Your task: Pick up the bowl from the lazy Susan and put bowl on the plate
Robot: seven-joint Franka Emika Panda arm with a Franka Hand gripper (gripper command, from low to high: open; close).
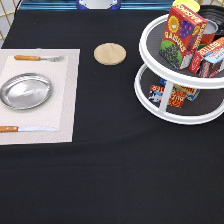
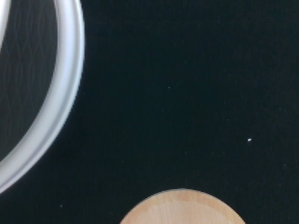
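Observation:
The silver plate (image 1: 25,91) lies empty on a pale placemat (image 1: 65,100) at the exterior view's left. The white two-tier lazy Susan (image 1: 150,47) stands at the exterior view's right. On its top tier, a dark round rim (image 1: 214,27) shows behind the boxes; it may be the black bowl, mostly hidden. The gripper is not visible in the exterior view. The wrist view shows the lazy Susan's white rim (image 2: 62,100) over black cloth.
A round wooden disc (image 1: 110,53) lies between placemat and turntable, and shows in the wrist view (image 2: 182,209). A fork (image 1: 37,58) and a knife (image 1: 20,129) flank the plate. A raisins box (image 1: 181,35) and other boxes (image 1: 210,57) crowd the top tier; more boxes (image 1: 172,94) sit below.

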